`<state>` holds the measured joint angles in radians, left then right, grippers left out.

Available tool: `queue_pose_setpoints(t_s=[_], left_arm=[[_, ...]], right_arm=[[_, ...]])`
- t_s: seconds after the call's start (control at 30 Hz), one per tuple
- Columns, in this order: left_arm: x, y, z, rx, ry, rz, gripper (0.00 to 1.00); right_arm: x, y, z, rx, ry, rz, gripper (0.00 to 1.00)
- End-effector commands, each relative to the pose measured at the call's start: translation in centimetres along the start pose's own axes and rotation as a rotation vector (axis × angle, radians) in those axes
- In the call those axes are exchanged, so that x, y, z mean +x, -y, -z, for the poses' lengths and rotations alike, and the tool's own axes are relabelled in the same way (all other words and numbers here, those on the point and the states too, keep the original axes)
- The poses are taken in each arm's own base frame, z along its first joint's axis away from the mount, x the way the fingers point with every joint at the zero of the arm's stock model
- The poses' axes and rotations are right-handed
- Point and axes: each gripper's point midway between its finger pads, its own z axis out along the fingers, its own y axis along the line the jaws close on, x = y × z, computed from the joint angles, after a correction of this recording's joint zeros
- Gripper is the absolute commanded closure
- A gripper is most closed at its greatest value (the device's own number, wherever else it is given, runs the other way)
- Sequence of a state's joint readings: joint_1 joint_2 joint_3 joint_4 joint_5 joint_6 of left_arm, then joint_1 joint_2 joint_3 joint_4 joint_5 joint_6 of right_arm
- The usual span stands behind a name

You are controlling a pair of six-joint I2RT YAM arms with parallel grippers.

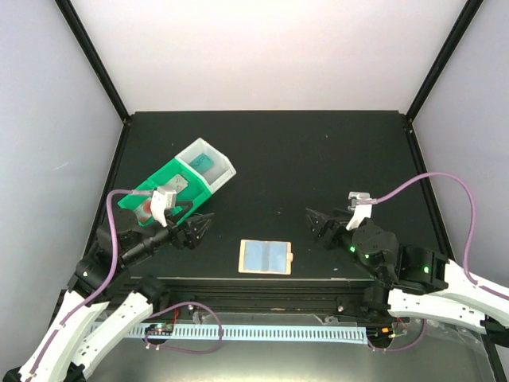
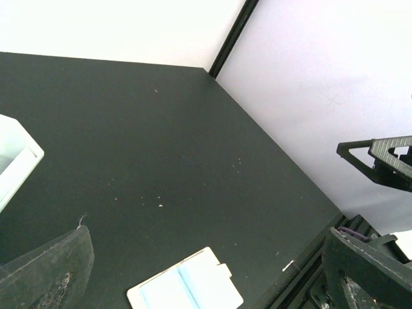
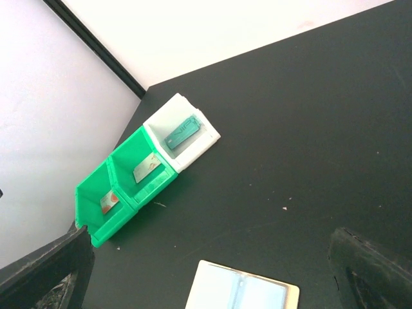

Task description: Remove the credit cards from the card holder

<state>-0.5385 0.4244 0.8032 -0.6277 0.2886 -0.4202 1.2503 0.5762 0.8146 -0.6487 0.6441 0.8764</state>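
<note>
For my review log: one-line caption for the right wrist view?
Card holder open on the table; credit cards sit in the green and white bins.

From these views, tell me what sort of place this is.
Probably a robot-manipulation test cell: a black table enclosed by white panels, the left arm and right arm mounted at its near edge, and staged props, the green and white bins and the card holder.

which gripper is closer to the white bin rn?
Left. The left gripper sits just on the near side of the white bin, beside the bin row. The right gripper is much farther away, off to the bin's right.
</note>
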Motion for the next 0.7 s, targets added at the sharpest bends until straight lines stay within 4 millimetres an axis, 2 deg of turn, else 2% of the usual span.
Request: queue_pose_setpoints(t_s=[0.0, 0.3, 0.53, 0.67], left_arm=[[-1.0, 0.6, 0.4, 0.023, 0.048, -0.009, 0.01], [-2.6, 1.0, 1.9, 0.018, 0.145, -0.036, 0.01], [-2.1, 0.6, 1.6, 0.005, 0.121, -0.023, 0.01], [-1.7, -0.4, 1.5, -0.046, 0.109, -0.007, 0.01]], right_arm=[[-0.2, -0.3, 0.0, -0.021, 0.014, -0.028, 0.0], [-1.1, -0.3, 0.6, -0.019, 0.034, -0.043, 0.0], [-0.6, -0.1, 0.4, -0.027, 0.03, -0.058, 0.0], [-0.2, 0.0, 0.3, -0.03, 0.024, -0.058, 0.0]])
